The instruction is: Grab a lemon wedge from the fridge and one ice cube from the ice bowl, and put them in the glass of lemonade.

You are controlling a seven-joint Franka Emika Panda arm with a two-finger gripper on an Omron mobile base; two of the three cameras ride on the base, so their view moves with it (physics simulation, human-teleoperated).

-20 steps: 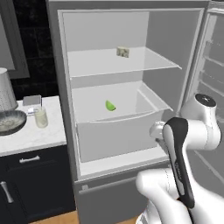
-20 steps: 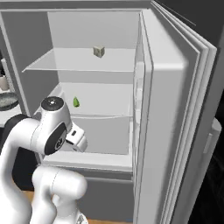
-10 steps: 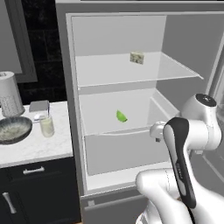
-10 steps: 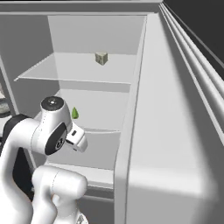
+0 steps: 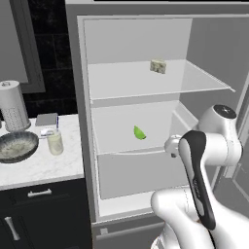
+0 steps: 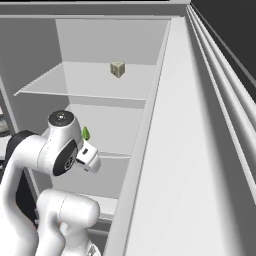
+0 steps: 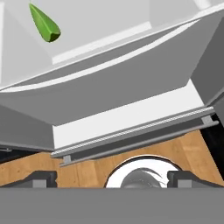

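The fridge (image 5: 74, 97) stands open with its white shelves showing. A small green-yellow lemon wedge (image 5: 139, 133) lies on the middle shelf, also seen as the wedge (image 6: 86, 133) just behind my arm. In the hand view the wedge (image 7: 45, 24) sits at the upper left, well beyond my gripper (image 7: 113, 178), whose fingers stand wide apart and open with nothing between them. On the counter to the left are the dark ice bowl (image 5: 17, 146) and the glass of lemonade (image 5: 55, 143) beside it.
A pale speckled cube (image 5: 157, 66) sits on the upper glass shelf. A white paper-towel roll (image 5: 13, 113) stands behind the bowl. The open fridge door (image 6: 200, 150) looms close on the right. Below the wedge's shelf is a drawer front (image 7: 109, 100), then wooden floor.
The whole scene has slid right in the left base view and the door has grown in the right one: the base has driven. The arm keeps its pose.
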